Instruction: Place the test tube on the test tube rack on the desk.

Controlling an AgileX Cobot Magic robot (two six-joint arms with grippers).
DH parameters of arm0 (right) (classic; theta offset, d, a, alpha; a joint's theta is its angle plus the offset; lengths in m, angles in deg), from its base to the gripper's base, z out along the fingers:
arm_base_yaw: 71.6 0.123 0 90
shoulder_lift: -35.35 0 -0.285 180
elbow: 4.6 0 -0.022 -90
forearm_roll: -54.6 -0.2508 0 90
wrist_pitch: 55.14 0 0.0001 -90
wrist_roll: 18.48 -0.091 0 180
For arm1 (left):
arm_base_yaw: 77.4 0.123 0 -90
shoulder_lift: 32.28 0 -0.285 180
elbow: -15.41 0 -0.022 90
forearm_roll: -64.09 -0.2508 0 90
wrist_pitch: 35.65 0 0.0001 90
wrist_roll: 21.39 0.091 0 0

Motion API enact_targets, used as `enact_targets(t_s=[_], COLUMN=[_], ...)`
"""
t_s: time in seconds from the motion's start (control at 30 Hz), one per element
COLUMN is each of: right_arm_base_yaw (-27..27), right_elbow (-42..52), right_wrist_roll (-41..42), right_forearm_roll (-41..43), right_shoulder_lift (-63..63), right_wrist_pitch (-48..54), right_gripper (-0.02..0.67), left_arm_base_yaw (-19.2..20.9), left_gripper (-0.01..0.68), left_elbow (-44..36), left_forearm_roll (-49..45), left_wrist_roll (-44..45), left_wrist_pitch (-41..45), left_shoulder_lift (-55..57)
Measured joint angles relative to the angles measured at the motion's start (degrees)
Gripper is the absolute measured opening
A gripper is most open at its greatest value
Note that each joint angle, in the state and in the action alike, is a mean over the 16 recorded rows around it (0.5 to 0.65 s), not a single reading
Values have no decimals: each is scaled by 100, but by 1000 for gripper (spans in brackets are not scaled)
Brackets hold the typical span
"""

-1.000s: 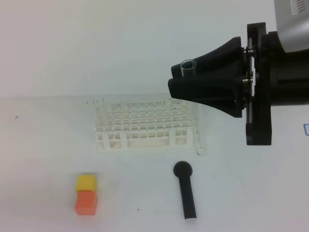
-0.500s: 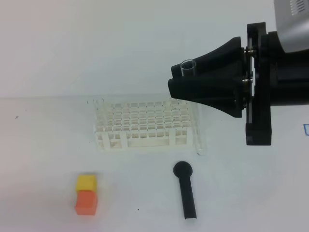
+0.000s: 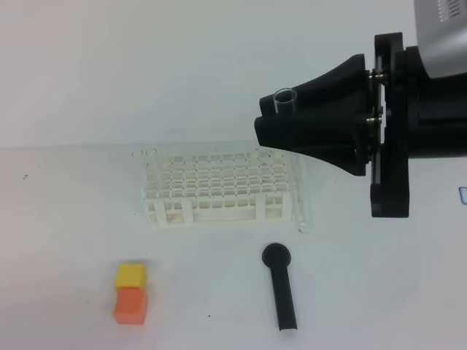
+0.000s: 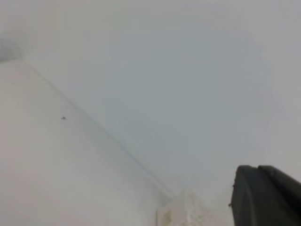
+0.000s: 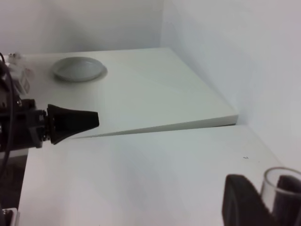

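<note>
above the right end of the test tube rack point(image 3: 221, 194), the right claw point(image 3: 281, 120), clenched on the test tube point(image 3: 285, 102), has lifted the tube's tip slightly off the table point(image 3: 73, 219), nearing insertion

No readable text, labels, brands or nos. anywhere. Only a small blue mark point(image 3: 462, 194) at the right edge of the desk point(image 3: 73, 219), cut off by the frame, too small to read.
</note>
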Motion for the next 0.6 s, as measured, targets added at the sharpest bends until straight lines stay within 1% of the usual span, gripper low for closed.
enact_targets(t_s=[0.13, 0.23, 0.43, 0.6], right_arm_base_yaw=[0, 0, 0, 0], right_elbow=[0, 0, 0, 0], right_wrist_roll=[0, 0, 9, 186], right_forearm_roll=[0, -3, -189, -666], right_shoulder_lift=[0, -2, -65, -199], right_wrist_pitch=[7, 10, 9, 13], right_gripper=[122, 122, 122, 122], left_arm_base_yaw=[258, 367, 411, 462], left_gripper=[-1, -1, -1, -1], left_elbow=[0, 0, 0, 0], left_forearm_roll=[-117, -232, -484, -572], left_wrist_roll=[0, 0, -15, 82], left_wrist_pitch=[33, 48, 82, 293], left_shoulder_lift=[0, 0, -6, -10])
